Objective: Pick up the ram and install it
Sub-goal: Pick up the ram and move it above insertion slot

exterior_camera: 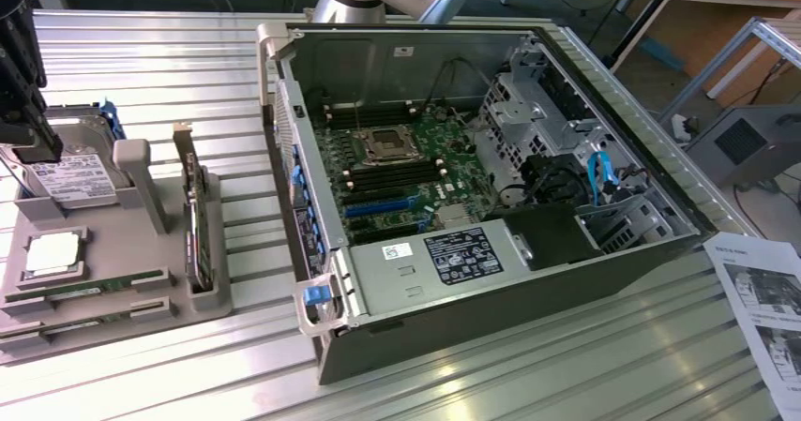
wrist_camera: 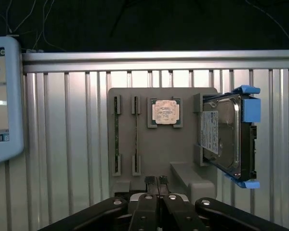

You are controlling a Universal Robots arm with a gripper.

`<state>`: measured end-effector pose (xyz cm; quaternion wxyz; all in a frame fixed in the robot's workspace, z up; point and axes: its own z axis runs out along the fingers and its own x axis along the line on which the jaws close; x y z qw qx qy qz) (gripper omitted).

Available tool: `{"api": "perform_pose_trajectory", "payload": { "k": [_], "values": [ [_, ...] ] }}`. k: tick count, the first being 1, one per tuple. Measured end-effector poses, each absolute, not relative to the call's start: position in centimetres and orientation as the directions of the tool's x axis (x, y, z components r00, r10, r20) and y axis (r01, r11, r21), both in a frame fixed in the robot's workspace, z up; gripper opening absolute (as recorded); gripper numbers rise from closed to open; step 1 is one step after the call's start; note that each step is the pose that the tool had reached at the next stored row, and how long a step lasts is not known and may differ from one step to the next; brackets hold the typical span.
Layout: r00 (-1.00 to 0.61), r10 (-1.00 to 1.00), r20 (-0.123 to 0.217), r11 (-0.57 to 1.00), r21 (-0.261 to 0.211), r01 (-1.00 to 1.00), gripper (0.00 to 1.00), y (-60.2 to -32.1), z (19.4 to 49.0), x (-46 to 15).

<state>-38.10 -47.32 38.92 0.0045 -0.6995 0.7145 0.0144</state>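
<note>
The ram [wrist_camera: 116, 134] rests in its tray [wrist_camera: 159, 156] slot; the wrist view shows the claw [wrist_camera: 156, 181] pressed together, empty.

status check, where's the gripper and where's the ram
Gripper shut, empty, above the holder. Both ram sticks seated in their slots, untouched. Hard drive and processor chip beside them.
</note>
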Motion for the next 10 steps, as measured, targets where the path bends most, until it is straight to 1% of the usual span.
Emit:
{"api": "perform_pose_trajectory", "payload": {
  "k": [10],
  "values": [
    [-0.006, -1.000, -0.027, 0.006, 0.014, -1.000, 0.11, -47.32, 38.92, -38.10]
  ]
}}
